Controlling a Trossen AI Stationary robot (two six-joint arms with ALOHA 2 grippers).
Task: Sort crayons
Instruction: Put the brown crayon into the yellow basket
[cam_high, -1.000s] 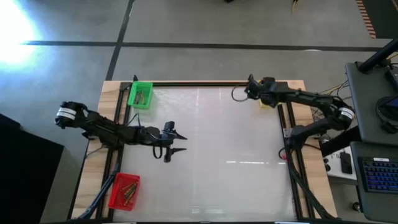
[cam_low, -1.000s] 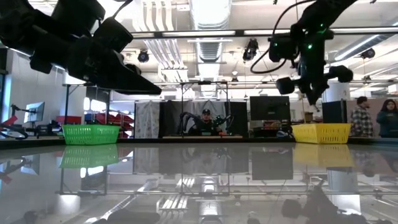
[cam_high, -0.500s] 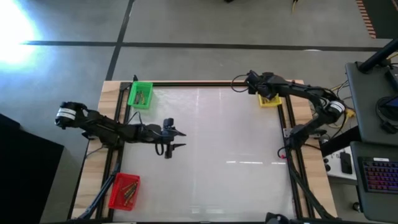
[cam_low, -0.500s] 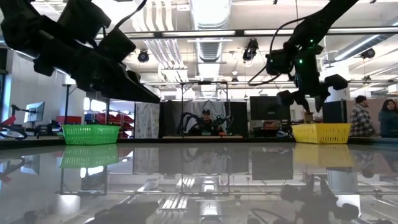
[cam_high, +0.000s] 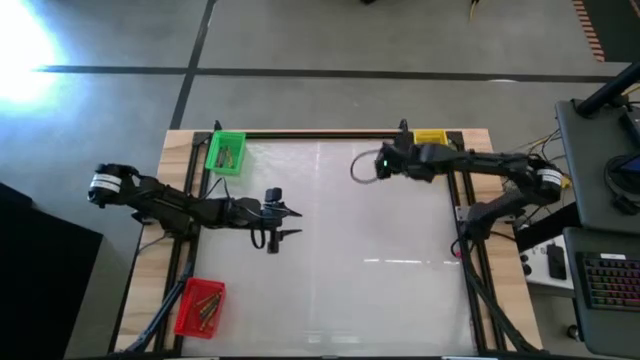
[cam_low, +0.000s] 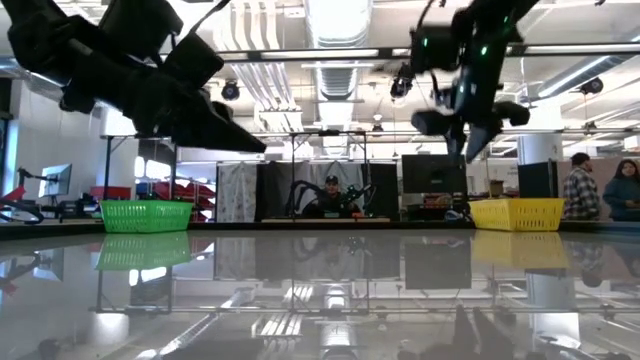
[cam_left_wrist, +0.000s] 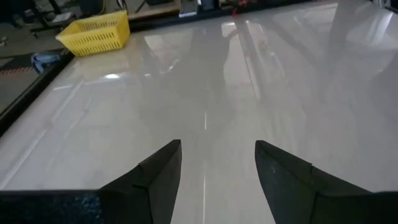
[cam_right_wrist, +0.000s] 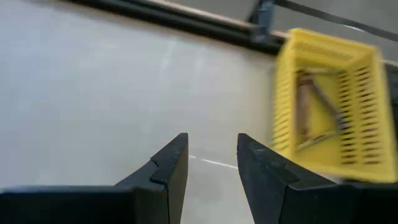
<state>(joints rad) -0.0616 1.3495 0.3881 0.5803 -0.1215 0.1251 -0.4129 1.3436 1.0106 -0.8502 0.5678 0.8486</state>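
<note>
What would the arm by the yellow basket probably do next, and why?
Probably reach out and down over the middle of the table. The right end effector is open and empty, beside the yellow bin, which holds crayons. No loose crayon shows on the table, and the left end effector is open and empty too.

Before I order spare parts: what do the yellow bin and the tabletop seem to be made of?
The yellow bin looks like moulded plastic with a matte finish: its walls are an even slotted lattice of one colour. The tabletop seems a smooth, glossy white board, perhaps laminate or acrylic, since it mirrors the ceiling lights and the bins; which of these cannot be told.
</note>
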